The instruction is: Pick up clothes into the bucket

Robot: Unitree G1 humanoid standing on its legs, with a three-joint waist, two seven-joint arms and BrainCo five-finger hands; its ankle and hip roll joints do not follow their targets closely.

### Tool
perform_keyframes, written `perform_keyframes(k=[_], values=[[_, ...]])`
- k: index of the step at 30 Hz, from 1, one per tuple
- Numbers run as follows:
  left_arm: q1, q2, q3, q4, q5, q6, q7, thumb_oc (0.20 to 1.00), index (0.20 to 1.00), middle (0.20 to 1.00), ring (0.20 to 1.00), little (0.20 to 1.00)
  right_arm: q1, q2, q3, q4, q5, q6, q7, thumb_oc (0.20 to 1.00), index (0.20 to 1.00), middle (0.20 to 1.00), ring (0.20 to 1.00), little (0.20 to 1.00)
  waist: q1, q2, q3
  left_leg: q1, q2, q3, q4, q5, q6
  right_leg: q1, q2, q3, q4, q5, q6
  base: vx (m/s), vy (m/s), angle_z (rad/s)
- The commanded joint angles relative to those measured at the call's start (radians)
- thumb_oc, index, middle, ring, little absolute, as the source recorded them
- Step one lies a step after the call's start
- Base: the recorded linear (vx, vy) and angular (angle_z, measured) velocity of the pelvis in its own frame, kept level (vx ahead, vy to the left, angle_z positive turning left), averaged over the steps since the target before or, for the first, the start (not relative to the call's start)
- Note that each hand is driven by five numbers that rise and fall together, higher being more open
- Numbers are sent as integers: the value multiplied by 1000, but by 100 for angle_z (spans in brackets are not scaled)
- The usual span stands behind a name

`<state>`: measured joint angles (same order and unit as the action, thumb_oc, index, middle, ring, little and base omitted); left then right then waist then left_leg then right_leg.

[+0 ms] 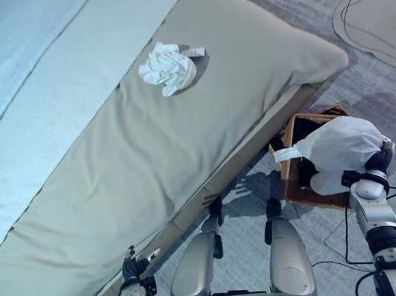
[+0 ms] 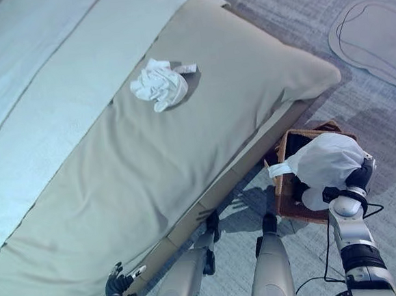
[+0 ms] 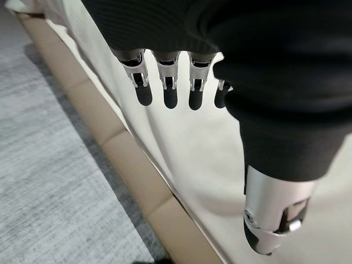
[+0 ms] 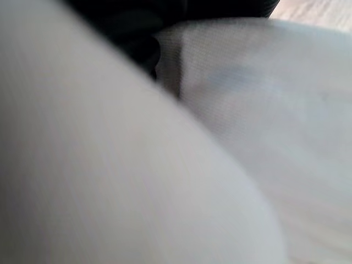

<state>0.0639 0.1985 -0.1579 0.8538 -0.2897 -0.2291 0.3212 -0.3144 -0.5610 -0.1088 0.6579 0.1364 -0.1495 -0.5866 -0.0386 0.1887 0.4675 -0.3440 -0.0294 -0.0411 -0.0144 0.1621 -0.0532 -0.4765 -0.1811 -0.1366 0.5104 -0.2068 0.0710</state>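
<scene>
Two pieces of clothing are in play: a white garment (image 1: 342, 147) bunched over the mouth of the brown woven bucket (image 1: 293, 181), and a crumpled white cloth (image 1: 168, 68) lying on the beige bedcover (image 1: 138, 166), well apart from the bucket. The bucket stands on the grey carpet (image 1: 384, 78) just beside the corner of the bed (image 1: 278, 114), close enough, I judge, that clothes can be carried from cover to bucket without a long reach. The right hand (image 1: 379, 160) is at the far side of the white garment, with the arm raised over the bucket's rim; its fingers are buried in or behind the fabric, and its own wrist view shows pale cloth pressed up close, so it still grips the garment. The garment bulges above the rim rather than sitting down inside, so the drop looks unfinished. The left hand (image 3: 165, 82) hangs low by the bed's edge, fingers straight and relaxed, thumb apart, holding nothing; it seems parked out of the way while the other arm works. The crumpled cloth on the bed looks like the next piece to fetch.
</scene>
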Motion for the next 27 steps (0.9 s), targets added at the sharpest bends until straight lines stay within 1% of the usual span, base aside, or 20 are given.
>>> perform_keyframes(k=[1,2,3,4,5,6,7,8,9,10,11,12,13,14,15,18,23,27], values=[[-68,-11,-59,-60,-3,-46,19,1000,1000,1000,1000,1000,-87,-116,44,36,-25,-35,-47,200,200,200,200,200,-13,-9,43,22,-20,25,139,-131,12,1,12,3,-100,98,-3,-43,-21,1],[-72,-9,-76,-96,-12,-55,22,1000,1000,1000,1000,1000,-108,-123,58,66,-30,-32,-51,200,200,200,200,200,-12,-7,52,-11,-23,31,168,-139,11,-37,12,11,-74,96,-4,-77,-54,-1],[-73,-3,-110,-156,-39,-70,24,1000,1000,1000,1000,1000,-150,-151,81,107,-22,-32,-73,200,200,200,200,200,-7,-6,52,-102,-23,39,226,-150,12,-124,9,28,-35,95,-8,-60,-62,-5],[-75,-2,-124,-178,-49,-77,27,1000,1000,1000,1000,1000,-171,-162,93,129,-21,-33,-83,200,200,200,200,200,-5,-5,52,-143,-23,43,246,-153,12,-162,9,30,-20,96,-9,-46,-56,-6],[-76,-2,-123,-179,-49,-77,27,1000,1000,1000,1000,1000,-174,-163,94,131,-20,-34,-83,200,200,200,200,200,-4,-5,52,-146,-23,44,248,-155,12,-165,9,31,-17,95,-9,-38,-51,-10],[-79,6,-153,-226,-61,-85,33,1000,1000,1000,1000,1000,-221,-183,121,180,-6,-31,-98,200,200,200,200,200,0,0,52,-220,-19,47,272,-154,11,-245,9,43,13,94,-10,-29,-29,-7],[-80,6,-152,-227,-61,-85,33,1000,1000,1000,1000,1000,-224,-184,122,182,-5,-32,-97,200,200,200,200,200,0,0,52,-223,-19,48,274,-155,11,-248,9,45,14,94,-10,54,-66,-7],[-79,12,-179,-249,-63,-89,40,1000,1000,1000,1000,1000,-263,-206,144,236,2,-22,-111,200,200,200,200,200,2,5,52,-253,-23,47,284,-181,5,-287,6,57,45,57,-3,71,-34,-8],[-79,14,-192,-262,-64,-90,46,1000,1000,1000,1000,1000,-289,-219,154,262,12,-20,-119,200,200,200,200,200,4,11,52,-282,-24,49,284,-177,4,-324,4,61,59,57,-4,70,-35,-6],[-81,12,-191,-262,-64,-90,47,1000,1000,1000,1000,1000,-293,-220,157,265,13,-21,-118,200,200,200,200,200,4,10,52,-285,-24,50,286,-177,4,-329,4,63,62,57,-4,-13,-4,-10],[-83,11,-205,-266,-66,-90,58,1000,1000,1000,1000,1000,-334,-242,176,294,17,-12,-134,200,200,200,200,200,6,16,52,-316,-22,56,279,-169,-1,-365,2,65,63,60,-3,-4,-7,-4],[-83,10,-205,-266,-66,-90,58,1000,1000,1000,1000,1000,-335,-242,177,295,17,-12,-134,200,200,200,200,200,6,16,52,-317,-22,56,279,-169,-1,-365,2,65,63,60,-3,2,-6,-7],[-82,10,-222,-259,-67,-90,67,1000,1000,1000,1000,1000,-380,-271,211,360,15,5,-129,909,909,909,909,909,14,21,52,-340,-22,57,267,-162,-2,-401,5,70,66,63,-2,5,1,-3],[-83,9,-221,-259,-67,-90,67,1000,1000,1000,1000,1000,-385,-272,214,363,16,4,-129,1000,1000,1000,1000,1000,14,21,52,-341,-22,58,267,-162,-2,-402,5,71,66,63,-2,18,-1,-7],[-89,10,-230,-244,-68,-85,71,1000,1000,1000,1000,1000,-427,-299,257,428,14,26,-106,1000,1000,1000,1000,1000,21,27,52,-361,-23,58,256,-154,-4,-432,4,73,70,66,-2,14,-2,-7],[-90,9,-232,-237,-78,-88,78,1000,1000,1000,1000,1000,-468,-324,295,456,-1,40,-98,1000,1000,1000,1000,1000,26,31,52,-375,-27,60,246,-149,-2,-458,4,81,70,73,-1,5,-1,-2],[-114,-1,-242,-209,-85,-89,88,1000,1000,1000,1000,1000,-502,-325,321,468,-12,40,-107,1000,1000,1000,1000,1000,26,30,52,-371,-35,57,227,-141,-3,-462,-1,79,59,78,1,2,3,4],[-133,-4,-244,-201,-86,-96,94,1000,1000,1000,1000,1000,-509,-309,332,463,-14,36,-112,1000,1000,1000,1000,1000,25,25,52,-361,-38,54,223,-141,-2,-447,-2,75,42,86,3,-13,8,6]])
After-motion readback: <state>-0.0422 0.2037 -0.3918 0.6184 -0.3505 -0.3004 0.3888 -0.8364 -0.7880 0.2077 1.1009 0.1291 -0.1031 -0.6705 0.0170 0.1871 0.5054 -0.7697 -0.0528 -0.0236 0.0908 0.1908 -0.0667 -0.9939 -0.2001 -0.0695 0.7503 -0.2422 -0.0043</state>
